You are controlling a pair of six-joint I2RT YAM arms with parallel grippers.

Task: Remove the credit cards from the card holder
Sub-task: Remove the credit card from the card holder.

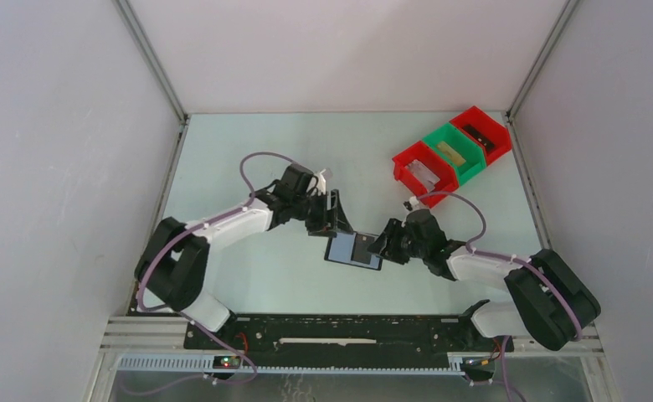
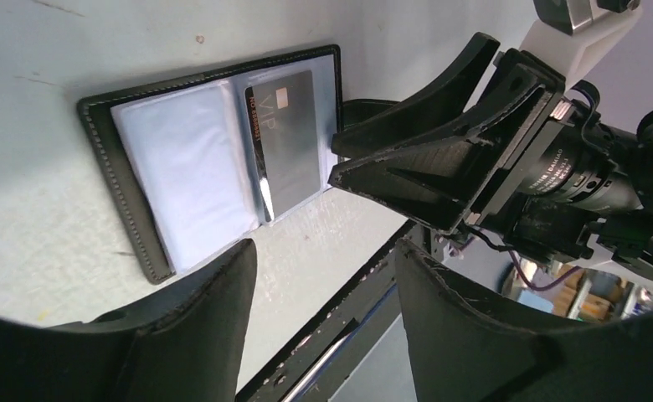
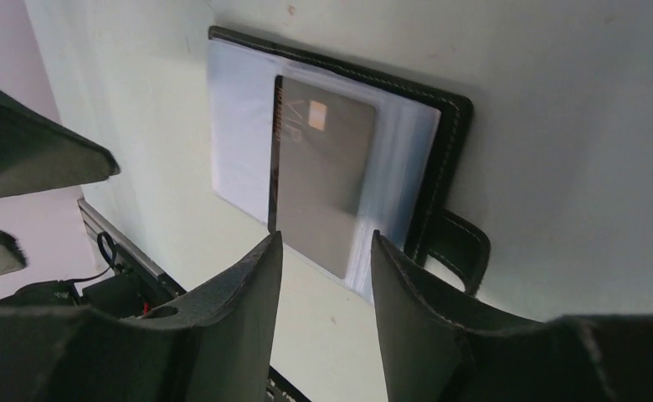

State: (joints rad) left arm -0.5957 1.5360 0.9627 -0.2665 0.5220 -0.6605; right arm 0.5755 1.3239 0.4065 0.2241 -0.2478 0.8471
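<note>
**Q:** Where are the two end effectors, and is either one gripping anything?

**A:** The left end effector is released. Its dark fingers are spread wide with only bare bench between them. In the overhead view it sits at about 11 o'clock from the card holder, near that edge. The right end effector is also released, fingers apart and holding nothing. Its tips are just beside the holder's opposite edge, at about 3 o'clock. I cannot tell whether they touch it.

**Q:** And the card holder itself?

**A:** It lies open and flat near the middle of the pale bench, between the two end effectors. It has a black stitched cover with clear plastic sleeves inside. One sleeve holds a dark grey credit card with a small chip and the letters VIP. The sleeve beside it looks pale, and I cannot tell whether it holds a card. A short black strap tab sticks out of the cover on the right end effector's side.

**Q:** Anything else?

**A:** Three small bins, red, green and red, stand touching in a row. They are between 1 and 2 o'clock from the holder, well apart from it.
</note>
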